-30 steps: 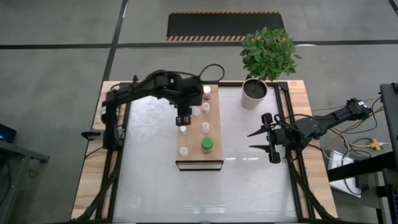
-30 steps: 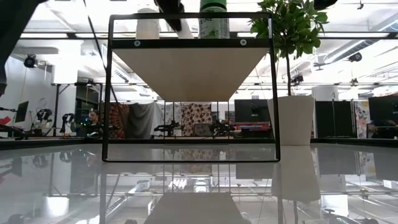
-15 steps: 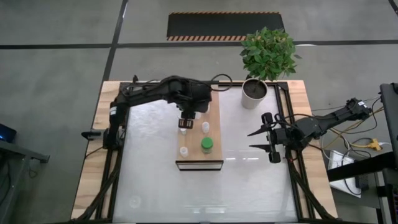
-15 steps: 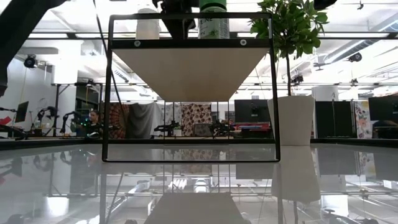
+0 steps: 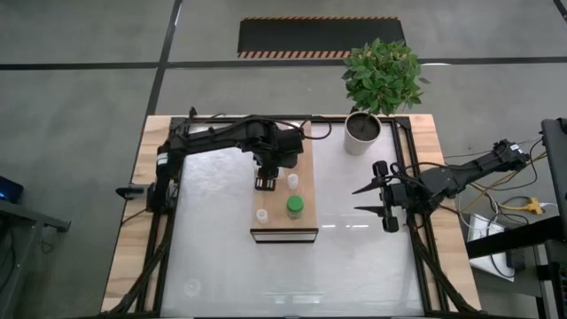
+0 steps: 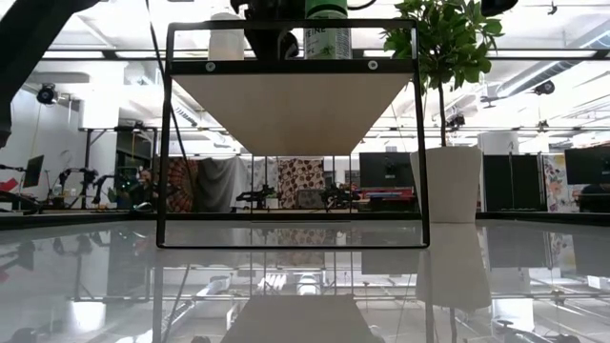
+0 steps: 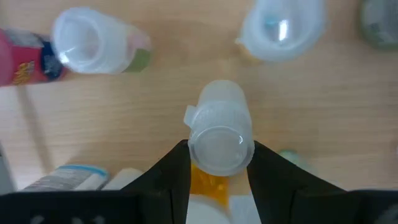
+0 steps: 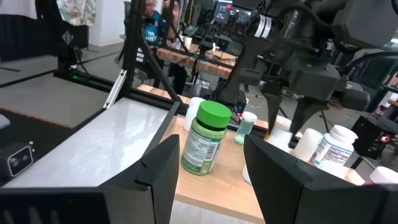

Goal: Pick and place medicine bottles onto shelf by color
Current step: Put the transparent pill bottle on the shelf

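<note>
One white-capped bottle [image 7: 220, 137] under left gripper [image 7: 219, 163]

The shelf [image 7: 323, 112] is pale matt wood with fine grain. The bottle [image 7: 221, 140] has a smooth, cloudy plastic cap, and the green-capped bottle [image 8: 204, 138] looks like glossy plastic. The surface [image 5: 354, 257] is white and glossy, mirroring the room.
</note>
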### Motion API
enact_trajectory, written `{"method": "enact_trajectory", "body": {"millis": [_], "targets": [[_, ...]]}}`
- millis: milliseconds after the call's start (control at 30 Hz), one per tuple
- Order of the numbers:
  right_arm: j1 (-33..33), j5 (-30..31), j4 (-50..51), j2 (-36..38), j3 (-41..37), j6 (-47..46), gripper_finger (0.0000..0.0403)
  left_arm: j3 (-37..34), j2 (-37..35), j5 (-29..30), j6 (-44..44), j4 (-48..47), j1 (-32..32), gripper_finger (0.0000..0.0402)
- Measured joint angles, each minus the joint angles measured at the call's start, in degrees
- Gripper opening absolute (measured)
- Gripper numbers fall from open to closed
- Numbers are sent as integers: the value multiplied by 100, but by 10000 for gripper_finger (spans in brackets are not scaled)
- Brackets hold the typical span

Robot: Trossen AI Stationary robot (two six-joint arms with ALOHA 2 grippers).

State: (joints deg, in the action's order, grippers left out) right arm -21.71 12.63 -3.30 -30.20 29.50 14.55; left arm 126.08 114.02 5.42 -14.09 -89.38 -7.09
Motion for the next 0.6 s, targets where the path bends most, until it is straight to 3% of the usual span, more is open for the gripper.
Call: {"method": "enact_trajectory", "body": {"millis": [400,600], "targets": [[0,56,10,0,0,-41,171,-4,7,-71,31,49,13,116],[-1,54,44,0,-1,-52,171,-92,7,-66,47,223,13,146]]}}
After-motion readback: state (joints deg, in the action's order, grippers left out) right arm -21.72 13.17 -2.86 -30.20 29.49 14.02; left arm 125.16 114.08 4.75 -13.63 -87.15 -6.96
